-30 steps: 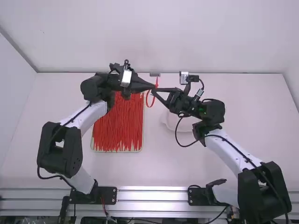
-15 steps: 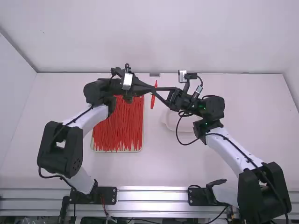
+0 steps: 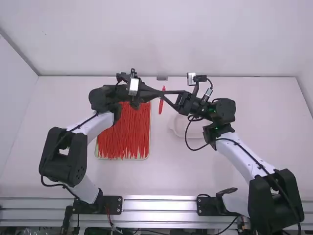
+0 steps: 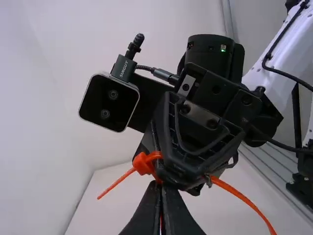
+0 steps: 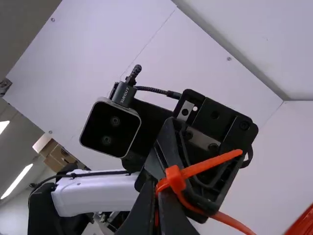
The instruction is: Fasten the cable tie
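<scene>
The left gripper point(image 4: 160, 197) and right gripper point(image 5: 156, 200) seem pinched on the cable tie point(image 4: 145, 163) — uneven pulling could slip it free.

Colours noted: cable tie point(image 3: 160, 100) bright orange-red, plain. Heap of ties point(image 3: 124, 128) the same red, reading as fine lengthwise stripes. Tray point(image 3: 122, 157) rim pale tan. Surface point(image 3: 274, 112) white, unpatterned. Both the left end effector point(image 3: 162, 91) and right end effector point(image 3: 164, 97) matte black. Left arm point(image 3: 85, 122) and right arm point(image 3: 239, 154): white links, black joints. Wrist camera point(image 5: 110, 128): black face, grey shell. Small indicator light point(image 4: 223, 48) green.
</scene>
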Controlling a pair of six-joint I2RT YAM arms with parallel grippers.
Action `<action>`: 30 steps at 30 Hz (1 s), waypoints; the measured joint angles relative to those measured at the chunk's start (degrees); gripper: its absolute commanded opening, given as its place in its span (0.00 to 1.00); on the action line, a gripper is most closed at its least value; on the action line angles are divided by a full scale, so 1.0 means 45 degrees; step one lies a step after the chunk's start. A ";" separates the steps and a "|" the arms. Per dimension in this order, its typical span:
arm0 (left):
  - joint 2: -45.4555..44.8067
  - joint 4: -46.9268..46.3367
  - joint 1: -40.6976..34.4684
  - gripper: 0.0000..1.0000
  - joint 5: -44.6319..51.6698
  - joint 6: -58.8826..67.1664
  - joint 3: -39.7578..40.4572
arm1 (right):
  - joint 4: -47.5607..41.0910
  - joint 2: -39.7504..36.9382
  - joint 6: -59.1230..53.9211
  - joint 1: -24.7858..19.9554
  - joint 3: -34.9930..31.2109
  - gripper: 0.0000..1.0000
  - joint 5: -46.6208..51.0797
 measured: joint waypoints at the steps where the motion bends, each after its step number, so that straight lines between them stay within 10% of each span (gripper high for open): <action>1: 0.0000 0.0000 -0.0010 0.01 -0.0019 0.0019 -0.0019 | 0.0000 0.0000 0.0000 -0.0019 0.0005 0.00 -0.0019; 30: -0.0005 0.0092 -0.0670 0.01 0.2375 0.0491 -0.0578 | 0.0165 0.0010 -0.0078 -0.0704 0.0525 0.00 0.1817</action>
